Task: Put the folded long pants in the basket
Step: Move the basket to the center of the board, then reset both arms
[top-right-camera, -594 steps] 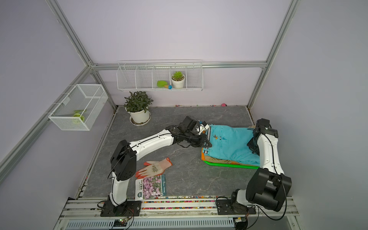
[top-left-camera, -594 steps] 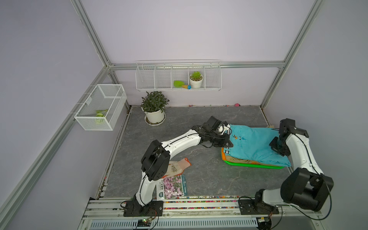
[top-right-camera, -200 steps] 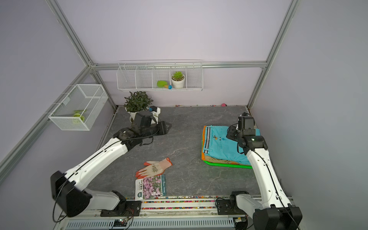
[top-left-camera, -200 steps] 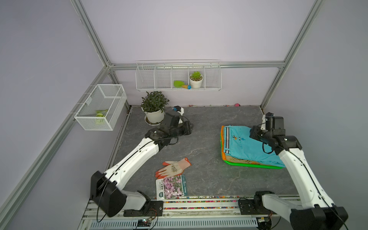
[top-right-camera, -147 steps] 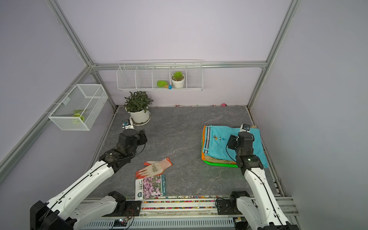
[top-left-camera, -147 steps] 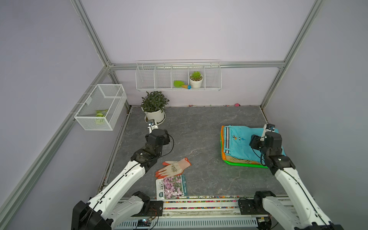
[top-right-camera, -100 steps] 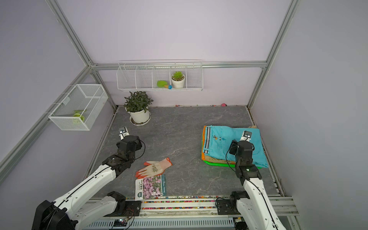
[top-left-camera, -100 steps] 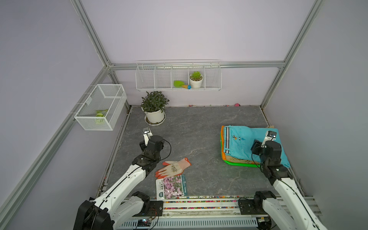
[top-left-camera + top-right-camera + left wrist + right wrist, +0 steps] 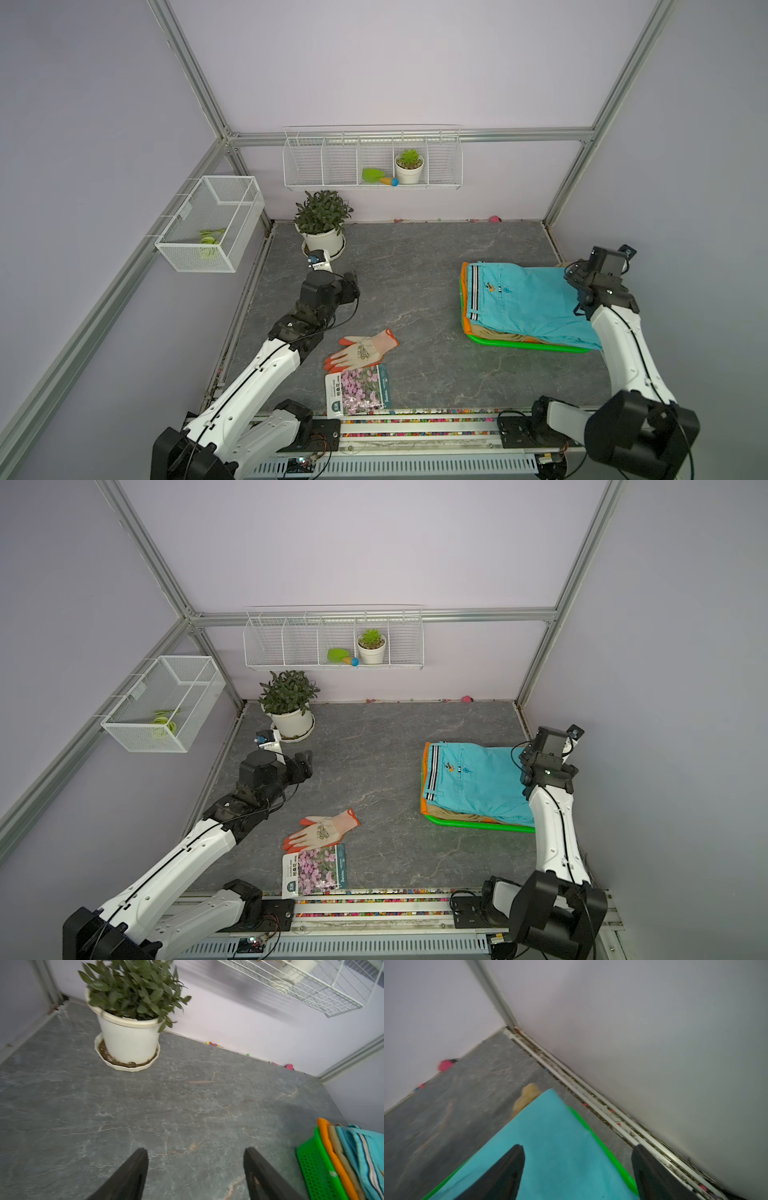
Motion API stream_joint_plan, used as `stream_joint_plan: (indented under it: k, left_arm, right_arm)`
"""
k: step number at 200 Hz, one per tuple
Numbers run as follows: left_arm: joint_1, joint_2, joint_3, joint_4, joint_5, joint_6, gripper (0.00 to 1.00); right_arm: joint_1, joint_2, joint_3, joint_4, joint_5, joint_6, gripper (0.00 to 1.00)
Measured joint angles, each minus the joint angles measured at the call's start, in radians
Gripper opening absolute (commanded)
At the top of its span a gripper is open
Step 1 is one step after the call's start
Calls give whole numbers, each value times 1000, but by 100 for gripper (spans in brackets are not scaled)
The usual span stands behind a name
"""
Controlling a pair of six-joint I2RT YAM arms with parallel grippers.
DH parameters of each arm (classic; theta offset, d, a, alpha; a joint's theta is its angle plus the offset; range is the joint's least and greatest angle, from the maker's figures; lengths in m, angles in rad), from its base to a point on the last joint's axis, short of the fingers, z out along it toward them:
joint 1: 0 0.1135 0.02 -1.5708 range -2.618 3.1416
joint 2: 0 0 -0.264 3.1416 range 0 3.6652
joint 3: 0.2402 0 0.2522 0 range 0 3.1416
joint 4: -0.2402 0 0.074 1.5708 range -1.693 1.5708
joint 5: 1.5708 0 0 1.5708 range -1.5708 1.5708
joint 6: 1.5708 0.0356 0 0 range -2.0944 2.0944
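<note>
the pants [image 9: 528,299] lie stacked in the basket [image 9: 523,345], turquoise pair on top, flat. nothing of the task is left loose on the counter [image 9: 415,266].

left pincer [image 9: 196,1148]: released, jaws wide with bare counter between them, well apart from the basket on its waistband side. right pincer [image 9: 578,1146]: released too, jaws spread over the turquoise cloth at the basket's far corner, gripping nothing. whether it touches the cloth i cannot tell.

judged from this, the placing looks done and the step in hand is letting go and clearing off. the next move calls for gripping the basket with the right pincer, then checking for cloth that overhangs the rim.

in both top views the whole stack shows, with its striped waistband at one end of the basket, and a glove [image 9: 361,351] lies well away from the basket. the left wrist view alone shows the basket's perforated wall and the layers edge-on: orange, khaki, turquoise. a lilac pair i cannot make out. the right wrist view, blurred, shows most clearly a khaki corner [image 9: 527,1095] poking past the turquoise at the basket's end. it may want tucking in.
</note>
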Motion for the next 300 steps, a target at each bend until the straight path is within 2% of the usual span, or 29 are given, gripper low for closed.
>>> stream_joint_plan:
  k: [28, 64, 140, 167, 193, 211, 231, 260, 300]
  left_arm:
    - [0, 30, 15, -26, 116, 2, 77]
    - [0, 63, 39, -56, 213, 4, 77]
    - [0, 68, 40, -63, 260, 3, 78]
    - [0, 71, 40, -63, 260, 3, 78]
    - [0, 80, 40, -64, 259, 3, 78]
    - [0, 84, 40, -73, 256, 3, 78]
    - [0, 84, 40, -77, 243, 2, 78]
    - [0, 72, 40, -82, 187, 0, 78]
    - [6, -5, -16, -63, -32, -10, 78]
  right_arm:
    - [-128, 64, -30, -39, -47, 54, 88]
    - [-225, 137, -41, -55, -151, 161, 86]
    - [-295, 246, -47, -47, -444, 404, 68]
    - [-188, 244, -89, -10, -505, 504, 67]
    - [30, 237, -100, 2, -529, 596, 67]
    - [174, 267, -73, -24, -563, 604, 66]
    - [293, 362, 37, -97, -604, 577, 66]
    - [323, 333, 60, -132, -537, 511, 68]
    - [318, 24, -124, 4, -318, 280, 71]
